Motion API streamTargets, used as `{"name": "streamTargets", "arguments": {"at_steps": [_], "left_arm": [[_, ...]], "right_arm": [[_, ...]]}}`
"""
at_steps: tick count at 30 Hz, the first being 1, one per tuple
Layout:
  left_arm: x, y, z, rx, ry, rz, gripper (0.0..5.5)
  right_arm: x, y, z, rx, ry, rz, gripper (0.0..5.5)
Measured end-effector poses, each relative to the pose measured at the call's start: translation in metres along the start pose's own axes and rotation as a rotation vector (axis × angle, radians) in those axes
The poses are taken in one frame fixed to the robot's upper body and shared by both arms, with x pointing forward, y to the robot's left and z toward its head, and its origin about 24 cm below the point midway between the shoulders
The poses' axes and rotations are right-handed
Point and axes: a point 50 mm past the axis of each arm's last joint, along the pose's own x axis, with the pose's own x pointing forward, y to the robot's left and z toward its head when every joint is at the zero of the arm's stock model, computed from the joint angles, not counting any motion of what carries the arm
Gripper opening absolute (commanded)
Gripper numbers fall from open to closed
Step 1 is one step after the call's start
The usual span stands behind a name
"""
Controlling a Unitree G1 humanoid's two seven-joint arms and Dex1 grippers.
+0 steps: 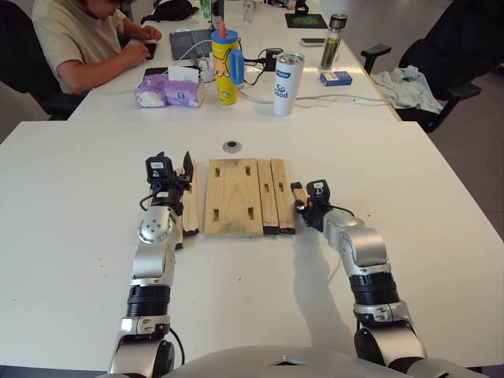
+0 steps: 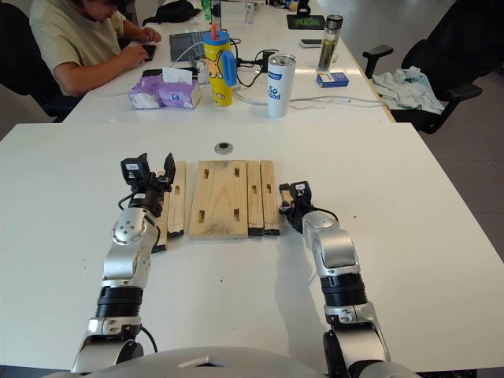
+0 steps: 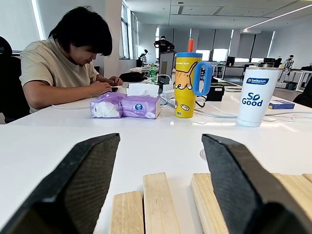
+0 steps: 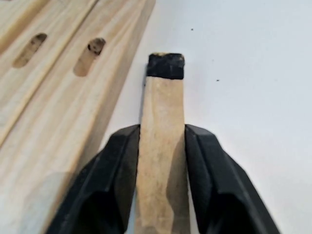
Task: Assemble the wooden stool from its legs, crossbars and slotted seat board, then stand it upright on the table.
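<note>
The slotted seat board (image 1: 234, 197) lies flat at the table's middle. Two slotted wooden legs (image 1: 275, 197) lie against its right edge. More wooden bars (image 1: 190, 211) lie along its left side. My left gripper (image 1: 176, 175) stands open over the far ends of those bars (image 3: 158, 204), its fingers (image 3: 78, 180) apart with nothing held. Just right of the legs, my right gripper (image 4: 162, 132) is shut on a thin wooden crossbar (image 4: 163, 112) with a black tip (image 4: 165, 66), which lies low on the table alongside the slotted leg (image 4: 73, 97).
A round metal grommet (image 1: 231, 146) sits in the table just beyond the seat board. The neighbouring table behind holds a white tumbler (image 1: 288, 83), a yellow cup (image 1: 226, 67) and tissue packs (image 1: 169, 90). Bare white tabletop spreads to both sides and in front.
</note>
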Motion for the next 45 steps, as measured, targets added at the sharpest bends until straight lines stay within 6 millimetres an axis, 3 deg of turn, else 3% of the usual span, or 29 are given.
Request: {"name": "streamTargets", "arguments": {"at_steps": [4,8,11,15,23,34,45], "left_arm": [[0.002,0.000,0.001,-0.051,0.001,-0.012,3.13],[0.004,-0.011,-0.001,-0.200,0.053,-0.145,3.13],[0.005,-0.027,0.004,-0.355,0.082,-0.285,3.13],[0.003,-0.050,0.019,-0.661,0.119,-0.487,3.13],[0.010,-0.064,0.045,-0.982,0.150,-0.649,3.13],[0.008,-0.075,0.047,-0.975,0.208,-0.729,3.13],[0.008,-0.068,0.049,-0.995,0.190,-0.732,1.45]], "right_arm": [[0.001,-0.007,0.002,0.001,-0.071,-0.054,1.30],[-0.006,-0.018,0.028,-0.011,-0.340,-0.106,1.30],[-0.011,-0.004,0.045,0.016,-0.479,0.056,1.30],[-0.021,0.020,0.059,-0.090,-0.630,0.288,1.30],[-0.037,0.034,0.057,-0.232,-0.780,0.451,1.30],[-0.042,0.042,0.053,-0.286,-0.811,0.515,1.30],[-0.045,0.044,0.054,-0.277,-0.831,0.532,1.30]]}}
